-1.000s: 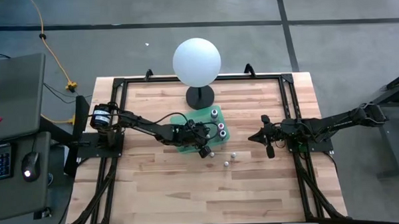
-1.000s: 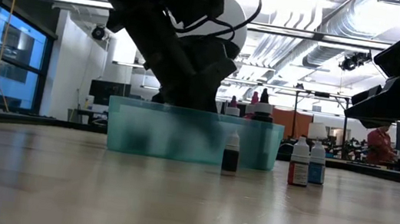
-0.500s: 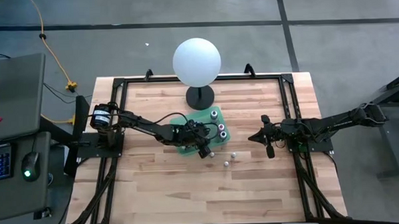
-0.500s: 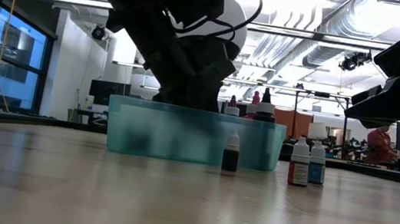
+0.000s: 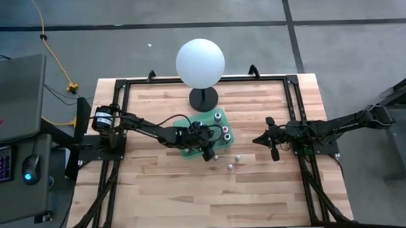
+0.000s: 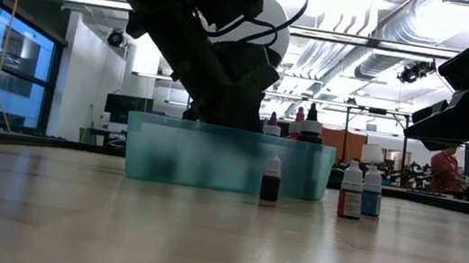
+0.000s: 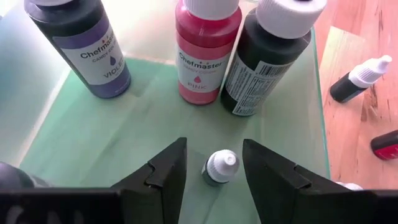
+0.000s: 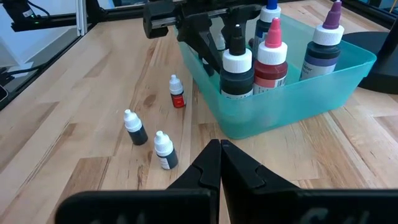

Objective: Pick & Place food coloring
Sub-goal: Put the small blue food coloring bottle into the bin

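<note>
My left gripper [image 7: 214, 146] reaches down into the teal bin [image 6: 159, 149] and is open. One small food coloring bottle [image 7: 219, 169], white-capped with a dark body, stands on the bin floor between its fingers, with a gap on either side. Three more small bottles stand upright on the table in front of the bin's right end: a red one [image 8: 177, 93], a dark one [image 8: 134, 129] and a third [image 8: 165, 151]. My right gripper [image 8: 219, 149] waits shut at the table's right, clear of them.
Three large bottles stand in the bin beyond the fingers: violet [image 7: 81, 43], pink [image 7: 204, 53] and black [image 7: 264, 59]. A white sphere on a black stand [image 5: 200, 63] rises at the table's far edge. Bare wood lies near the front edge.
</note>
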Robot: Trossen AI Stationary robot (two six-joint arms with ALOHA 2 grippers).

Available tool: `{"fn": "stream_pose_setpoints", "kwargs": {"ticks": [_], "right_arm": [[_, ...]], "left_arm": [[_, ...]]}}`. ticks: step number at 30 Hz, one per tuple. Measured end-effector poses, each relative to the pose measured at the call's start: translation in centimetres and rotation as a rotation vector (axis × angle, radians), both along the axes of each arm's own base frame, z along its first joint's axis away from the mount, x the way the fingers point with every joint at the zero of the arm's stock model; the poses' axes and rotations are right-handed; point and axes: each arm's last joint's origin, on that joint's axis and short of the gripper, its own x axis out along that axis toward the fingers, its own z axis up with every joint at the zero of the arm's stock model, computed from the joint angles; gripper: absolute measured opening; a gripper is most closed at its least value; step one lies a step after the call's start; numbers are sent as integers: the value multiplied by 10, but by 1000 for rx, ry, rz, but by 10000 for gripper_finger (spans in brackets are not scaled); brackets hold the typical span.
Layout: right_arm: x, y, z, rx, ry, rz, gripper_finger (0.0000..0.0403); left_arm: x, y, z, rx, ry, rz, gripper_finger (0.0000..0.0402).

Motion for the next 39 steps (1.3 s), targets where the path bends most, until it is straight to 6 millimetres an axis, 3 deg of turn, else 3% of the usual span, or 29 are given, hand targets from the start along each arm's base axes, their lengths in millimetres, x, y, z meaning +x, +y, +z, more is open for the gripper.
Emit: {"fn": "stream_pose_setpoints", "kwargs": {"ticks": [21,39], "right_arm": [[0,0,0,0,1,0,2],[0,0,0,0,0,0,3]], "left_arm": [[5,-1,6,46,-59,-51,154],[-3,1,54,125,-203,-55,154]]}}
